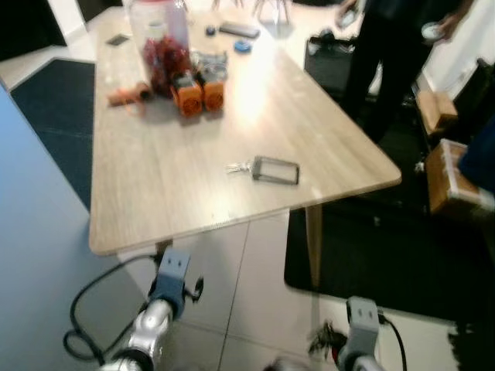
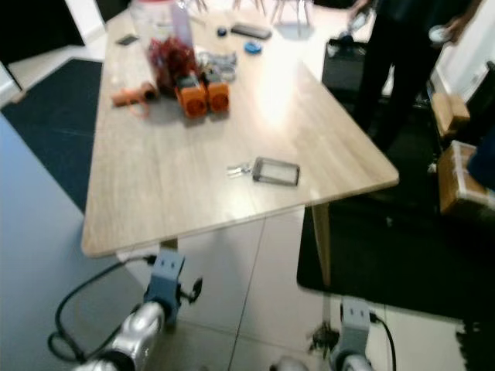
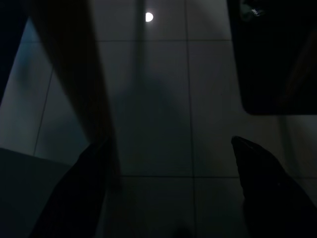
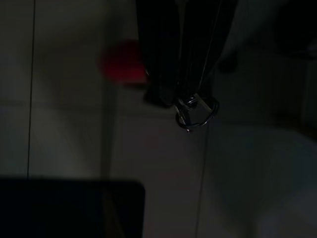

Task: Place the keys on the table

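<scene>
A metal key ring with keys (image 4: 195, 111) hangs from my right gripper (image 4: 181, 99), whose black fingers are shut on it above the tiled floor. In the left eye view the keys (image 1: 323, 338) dangle beside my right wrist (image 1: 360, 328), low and in front of the table's near right corner. The light wooden table (image 1: 178, 178) stretches ahead. My left gripper (image 3: 173, 198) is open with nothing between its fingers, and that arm (image 1: 158, 317) hangs below the table's near edge.
On the table lie a dark rectangular holder with a small key (image 1: 275, 170), orange objects (image 1: 197, 93), a jar of red things (image 1: 158, 39) and a phone (image 1: 238, 30). A person (image 1: 387, 54) stands at the far right. Cardboard boxes (image 1: 452, 174) and a dark rug (image 1: 387, 255) lie right.
</scene>
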Tool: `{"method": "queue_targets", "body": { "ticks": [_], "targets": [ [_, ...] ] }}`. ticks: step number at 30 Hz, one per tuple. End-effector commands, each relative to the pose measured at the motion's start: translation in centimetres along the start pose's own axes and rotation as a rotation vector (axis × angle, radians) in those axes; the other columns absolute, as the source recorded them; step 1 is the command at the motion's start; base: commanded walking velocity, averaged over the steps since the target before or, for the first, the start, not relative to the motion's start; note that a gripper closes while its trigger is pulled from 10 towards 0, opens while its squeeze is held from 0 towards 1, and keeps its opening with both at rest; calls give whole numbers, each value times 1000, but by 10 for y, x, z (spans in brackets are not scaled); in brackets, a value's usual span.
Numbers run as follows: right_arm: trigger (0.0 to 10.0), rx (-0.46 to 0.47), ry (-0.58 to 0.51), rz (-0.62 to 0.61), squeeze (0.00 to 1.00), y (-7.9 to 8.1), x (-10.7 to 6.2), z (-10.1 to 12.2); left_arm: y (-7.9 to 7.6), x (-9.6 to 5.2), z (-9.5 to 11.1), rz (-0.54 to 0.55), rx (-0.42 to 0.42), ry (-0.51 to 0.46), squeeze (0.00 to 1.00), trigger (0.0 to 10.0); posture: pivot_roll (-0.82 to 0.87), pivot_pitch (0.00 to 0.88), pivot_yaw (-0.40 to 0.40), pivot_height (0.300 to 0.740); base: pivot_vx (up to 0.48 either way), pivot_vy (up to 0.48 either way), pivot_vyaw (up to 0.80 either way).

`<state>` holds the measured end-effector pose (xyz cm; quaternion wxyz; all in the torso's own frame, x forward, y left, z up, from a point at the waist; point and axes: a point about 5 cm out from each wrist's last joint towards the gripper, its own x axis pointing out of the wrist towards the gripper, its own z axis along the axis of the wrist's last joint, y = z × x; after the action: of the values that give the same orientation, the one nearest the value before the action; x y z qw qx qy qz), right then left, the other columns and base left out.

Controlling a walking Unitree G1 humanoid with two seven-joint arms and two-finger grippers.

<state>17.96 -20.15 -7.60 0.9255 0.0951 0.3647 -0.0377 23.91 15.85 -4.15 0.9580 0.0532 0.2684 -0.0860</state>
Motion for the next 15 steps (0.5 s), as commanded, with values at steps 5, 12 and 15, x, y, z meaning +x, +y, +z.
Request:
{"method": "queue_targets", "body": {
  "ticks": [5,12,15],
  "targets": [
    [10000,9,27,15,0,6,-1,-9,4,-4,-8,27,-11,24,0,10000,36,74,-18,740,0,0,0],
    [10000,10,31,16,0,7,-2,-10,4,-4,-8,24,3,22,0,10000,39,75,-16,740,0,0,0],
    [10000,11,32,16,0,7,-2,-10,4,-4,-8,22,5,21,0,10000,40,75,-15,740,0,0,0]
  ]
}}
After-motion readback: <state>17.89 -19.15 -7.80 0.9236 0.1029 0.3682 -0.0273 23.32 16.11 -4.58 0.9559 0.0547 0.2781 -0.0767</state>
